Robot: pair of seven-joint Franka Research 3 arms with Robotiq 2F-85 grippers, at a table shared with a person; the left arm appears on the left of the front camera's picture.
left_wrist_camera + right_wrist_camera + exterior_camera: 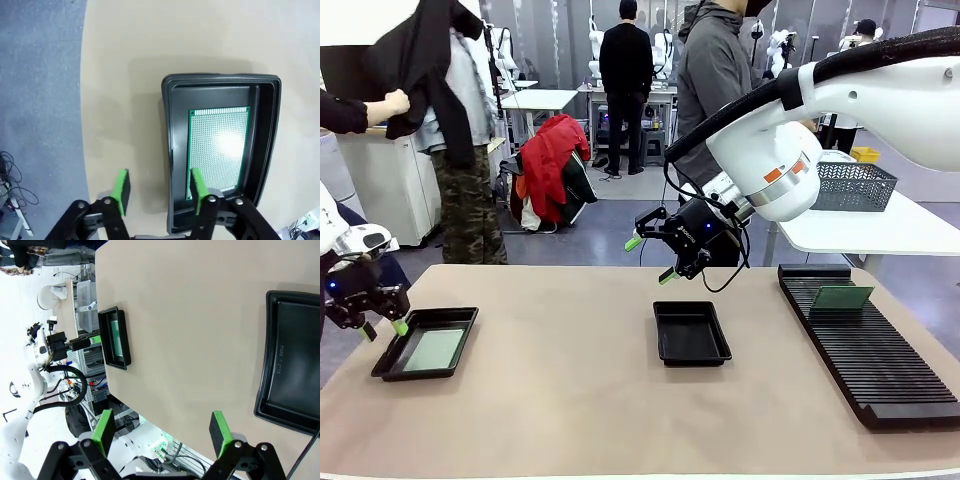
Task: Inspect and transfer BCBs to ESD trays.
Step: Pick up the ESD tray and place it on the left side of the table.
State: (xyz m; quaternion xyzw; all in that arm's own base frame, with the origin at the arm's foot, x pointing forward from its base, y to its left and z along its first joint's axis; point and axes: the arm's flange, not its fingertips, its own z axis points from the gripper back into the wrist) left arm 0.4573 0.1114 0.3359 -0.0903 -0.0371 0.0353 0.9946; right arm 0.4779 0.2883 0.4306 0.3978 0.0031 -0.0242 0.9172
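Empty ESD tray (691, 333), mid-table: reference item.
- Left of it: second ESD tray (440, 313), one BCB (433, 350) flat inside, its near end hidden by a finger in the left wrist view.
- Left gripper (383, 330): straddles the second tray's rim, fingers spread, empty.
- Right gripper (650, 259): above the reference tray, spread, empty.
- Right of it: rack (870, 350) with another BCB (841, 297), lower edge hidden.

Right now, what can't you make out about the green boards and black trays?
- Left wrist view: the flat-lying board's near end sits behind a finger of the left pincer, and glare washes out its middle.
- Right wrist view: the empty tray is cut off by the picture's edge, and its moulded marks are too small to read.
- Front view: the racked board's lower part is sunk in the rack.
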